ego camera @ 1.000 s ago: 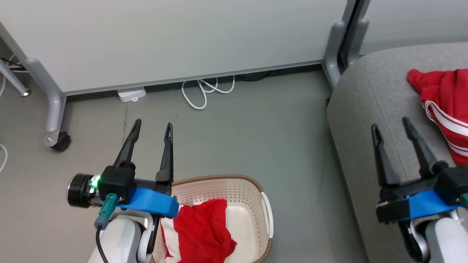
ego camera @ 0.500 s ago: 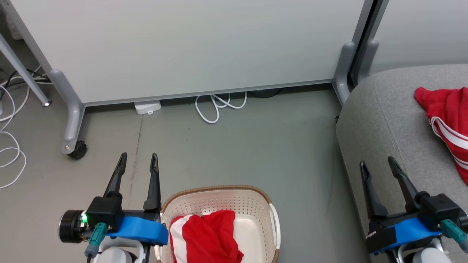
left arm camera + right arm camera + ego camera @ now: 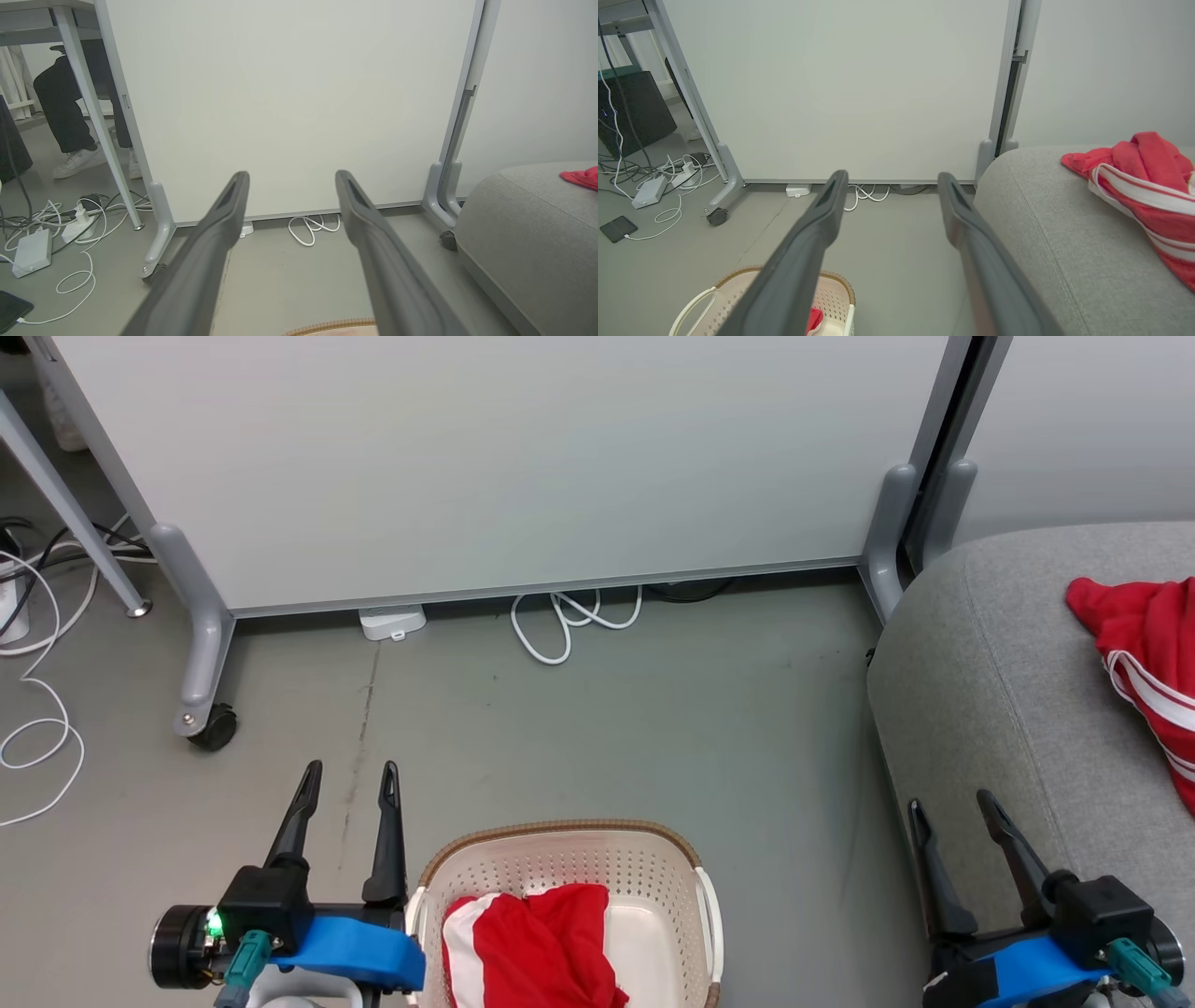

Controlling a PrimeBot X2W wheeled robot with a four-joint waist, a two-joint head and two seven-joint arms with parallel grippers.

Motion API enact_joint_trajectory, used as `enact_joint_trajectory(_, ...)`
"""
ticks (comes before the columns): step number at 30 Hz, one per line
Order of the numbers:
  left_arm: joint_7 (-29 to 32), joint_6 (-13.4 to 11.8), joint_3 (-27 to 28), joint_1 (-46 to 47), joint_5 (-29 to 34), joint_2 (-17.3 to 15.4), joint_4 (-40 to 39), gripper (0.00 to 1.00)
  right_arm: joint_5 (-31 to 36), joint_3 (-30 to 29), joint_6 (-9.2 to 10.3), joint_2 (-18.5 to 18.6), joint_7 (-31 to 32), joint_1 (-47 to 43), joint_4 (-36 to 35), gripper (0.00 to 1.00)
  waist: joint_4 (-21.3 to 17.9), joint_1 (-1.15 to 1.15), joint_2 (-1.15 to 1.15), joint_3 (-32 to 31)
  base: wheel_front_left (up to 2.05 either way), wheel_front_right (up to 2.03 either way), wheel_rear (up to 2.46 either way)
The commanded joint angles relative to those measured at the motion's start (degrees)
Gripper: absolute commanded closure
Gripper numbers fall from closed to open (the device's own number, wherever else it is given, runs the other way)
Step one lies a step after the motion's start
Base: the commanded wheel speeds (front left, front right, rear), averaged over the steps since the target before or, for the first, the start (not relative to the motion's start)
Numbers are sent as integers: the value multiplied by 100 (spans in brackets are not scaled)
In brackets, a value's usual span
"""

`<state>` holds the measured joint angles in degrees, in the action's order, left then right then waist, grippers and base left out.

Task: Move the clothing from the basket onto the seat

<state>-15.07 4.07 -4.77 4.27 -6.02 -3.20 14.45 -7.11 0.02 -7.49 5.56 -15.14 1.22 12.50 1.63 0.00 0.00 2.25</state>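
Note:
The cream basket (image 3: 686, 859) with a brown rim stands on the floor at the bottom middle of the head view; a red and white piece of clothing (image 3: 532, 947) lies inside it. Another red garment with white stripes (image 3: 1144, 653) rests on the grey seat (image 3: 990, 691) at the right. My left gripper (image 3: 350, 775) hovers open just left of the basket, nothing between its fingers. My right gripper (image 3: 950, 805) is open and empty over the seat's front left edge. The right wrist view shows the basket (image 3: 833, 284), the seat (image 3: 1041, 210) and the striped garment (image 3: 1143, 186).
A white wheeled partition panel (image 3: 523, 467) stands behind the basket, one castor (image 3: 213, 728) at its left foot. White cables (image 3: 569, 621) and a small white box (image 3: 392, 621) lie at its base. A person's legs and shoes (image 3: 74, 140) are behind a desk leg.
The head camera has tilted up, so the whole scene sits lower in the picture. Both grippers have drawn back toward the picture's bottom edge, still open. The clothing and basket have not moved.

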Motion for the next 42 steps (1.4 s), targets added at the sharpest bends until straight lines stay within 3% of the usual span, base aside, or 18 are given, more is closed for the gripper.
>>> enact_joint_trajectory(1,-15,27,22,-37,33,12,17,0,6,1,-1,-19,-1,-62,19,0,-1,0,0,-3,0,0,0)
enact_joint_trajectory(19,-15,198,-157,686,122,31,500,0,-36,40,-1,129,-1,354,-108,0,-210,0,0,426,0,0,0)
enact_joint_trajectory(33,-15,330,-947,2503,369,17,2204,0,-218,64,-1,313,-1,1370,-437,0,-865,0,0,1966,0,0,0)
enact_joint_trajectory(42,73,352,-1402,3605,225,22,3984,0,-321,-11,-1,322,-1,1780,-617,0,-1062,0,0,2937,0,0,0)
